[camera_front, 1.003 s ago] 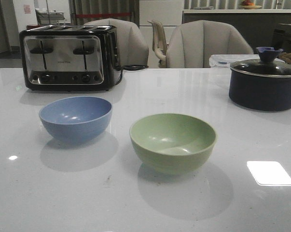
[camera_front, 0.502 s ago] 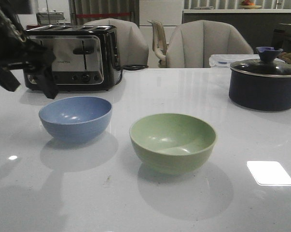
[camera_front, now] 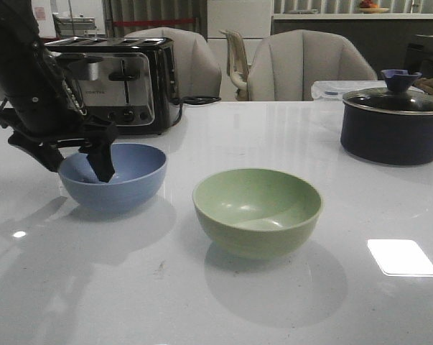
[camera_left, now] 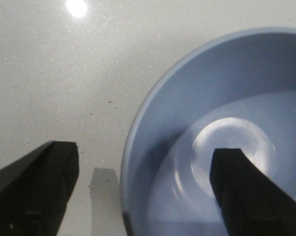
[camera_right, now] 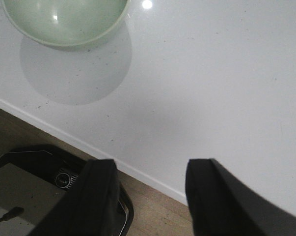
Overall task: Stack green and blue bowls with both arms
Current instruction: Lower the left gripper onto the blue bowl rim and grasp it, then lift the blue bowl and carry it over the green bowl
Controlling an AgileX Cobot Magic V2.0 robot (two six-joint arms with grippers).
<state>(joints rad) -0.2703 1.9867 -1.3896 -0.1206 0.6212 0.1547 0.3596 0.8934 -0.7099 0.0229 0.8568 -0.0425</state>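
Observation:
The blue bowl (camera_front: 114, 175) sits on the white table at the left; the green bowl (camera_front: 258, 210) sits to its right, nearer the front. My left gripper (camera_front: 78, 167) is open and straddles the blue bowl's left rim, one finger inside the bowl, the other outside. In the left wrist view the blue bowl's rim passes between the open fingers of my left gripper (camera_left: 143, 196). My right gripper (camera_right: 150, 196) is open and empty over the table's front edge, out of the front view. The green bowl (camera_right: 64, 19) lies well beyond it.
A black-and-steel toaster (camera_front: 123, 83) stands at the back left, behind my left arm. A dark navy lidded pot (camera_front: 393, 122) stands at the back right. Chairs stand behind the table. The floor and robot base (camera_right: 35, 191) show below the table edge.
My left arm has come in from the upper left and dropped to the blue bowl, its open fingers now astride the rim. Both bowls have not moved.

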